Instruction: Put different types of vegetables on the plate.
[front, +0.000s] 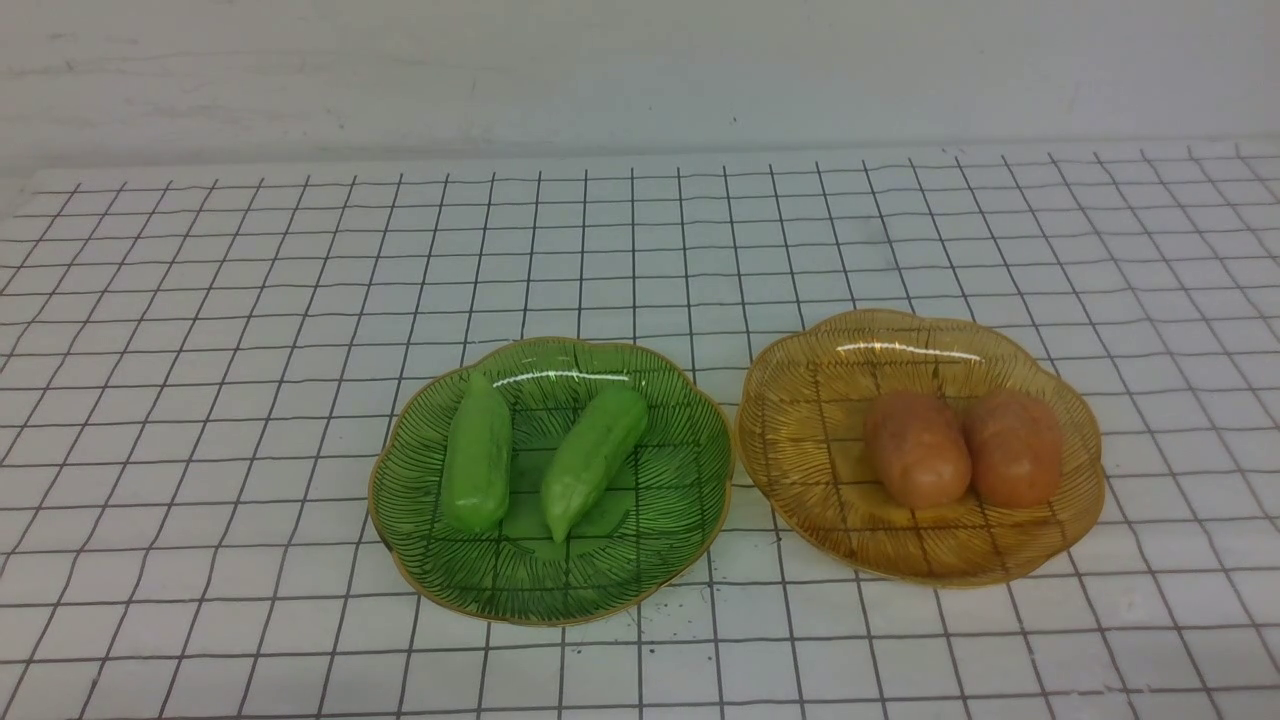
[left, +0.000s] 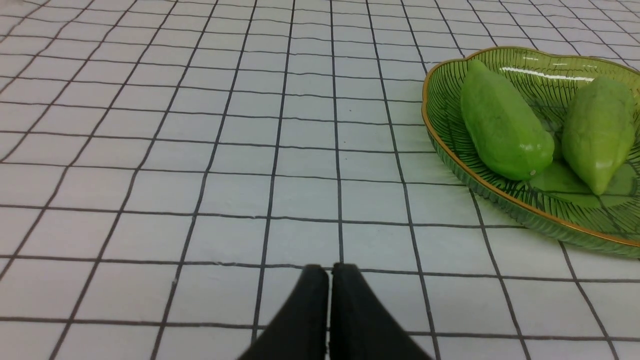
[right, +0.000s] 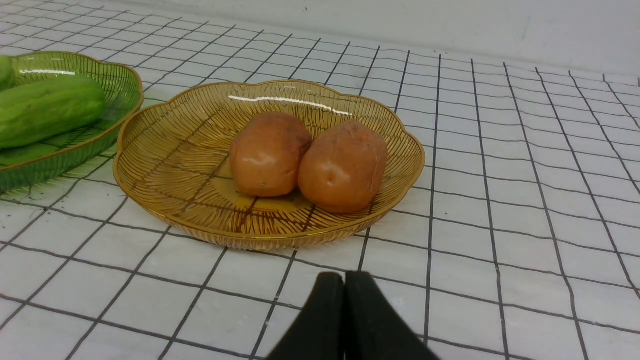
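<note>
Two light-green gourds (front: 478, 455) (front: 592, 460) lie side by side in a green glass plate (front: 680, 500) at the centre of the table. Two orange-brown potatoes (front: 916, 449) (front: 1012, 449) touch each other in an amber glass plate (front: 800, 420) to its right. Neither arm shows in the front view. My left gripper (left: 330, 270) is shut and empty over bare cloth, well short of the green plate (left: 450, 150) and its gourds (left: 500, 125). My right gripper (right: 344, 277) is shut and empty just in front of the amber plate (right: 165, 165) with the potatoes (right: 270, 152).
A white cloth with a black grid (front: 250, 350) covers the table. A pale wall (front: 640, 70) rises behind its far edge. The two plates stand close together, rims nearly touching.
</note>
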